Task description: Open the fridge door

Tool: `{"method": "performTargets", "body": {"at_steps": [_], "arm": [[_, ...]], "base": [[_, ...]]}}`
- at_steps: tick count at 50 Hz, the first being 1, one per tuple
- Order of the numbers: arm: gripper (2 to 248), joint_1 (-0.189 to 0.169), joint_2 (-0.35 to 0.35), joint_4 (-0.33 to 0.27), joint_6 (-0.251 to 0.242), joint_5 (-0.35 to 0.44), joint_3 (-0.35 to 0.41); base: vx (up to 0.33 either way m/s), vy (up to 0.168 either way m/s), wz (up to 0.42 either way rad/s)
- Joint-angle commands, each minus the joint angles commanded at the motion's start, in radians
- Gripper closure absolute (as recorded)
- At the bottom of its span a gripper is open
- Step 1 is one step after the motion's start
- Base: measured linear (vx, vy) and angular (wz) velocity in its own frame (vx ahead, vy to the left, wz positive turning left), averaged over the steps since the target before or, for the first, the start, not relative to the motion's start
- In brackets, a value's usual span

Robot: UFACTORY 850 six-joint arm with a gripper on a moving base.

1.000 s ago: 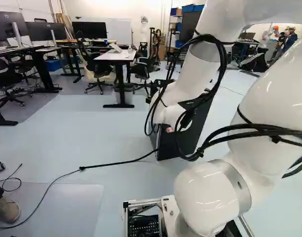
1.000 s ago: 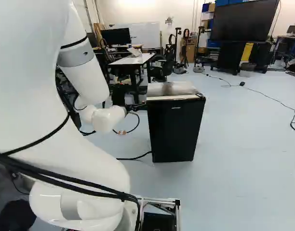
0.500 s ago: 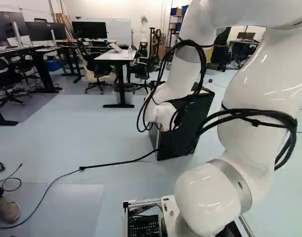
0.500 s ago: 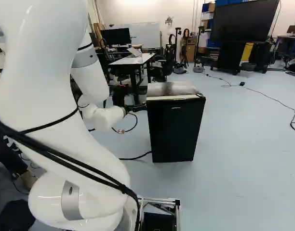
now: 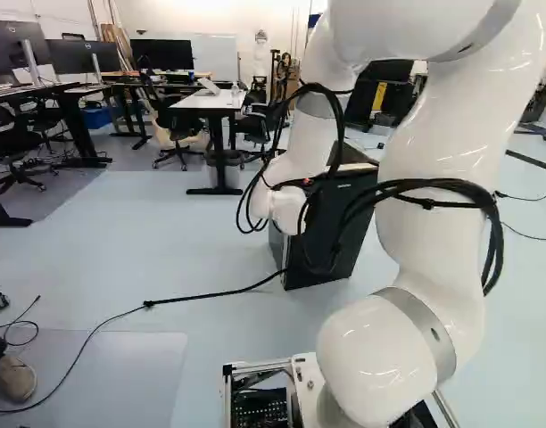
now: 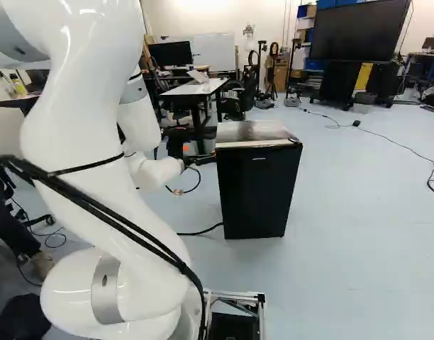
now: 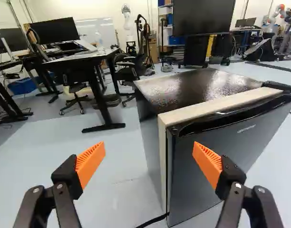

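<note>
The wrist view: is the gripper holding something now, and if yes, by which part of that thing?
Nothing is held. The gripper is open, its orange pads wide apart, with the fridge ungripped.

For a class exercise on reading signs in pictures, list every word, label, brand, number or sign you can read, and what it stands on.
No text reads clearly enough to quote.
Fridge door: pale print near its top, too small.
Monitor at the far left of the left base view: mark, too small.
Arm: tiny dark mark on a grey joint ring, unreadable.
</note>
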Motion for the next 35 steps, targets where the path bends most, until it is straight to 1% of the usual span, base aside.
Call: {"method": "performTargets", "body": {"at_steps": [14,35], "arm": [[3,0.013,-0.075,0.071,0.0,0.055,-0.05],[3,0.014,-0.168,0.178,0.0,0.137,-0.104]], "base": [[0.0,0.0,0.0],[0.0,0.0,0.0]]}}
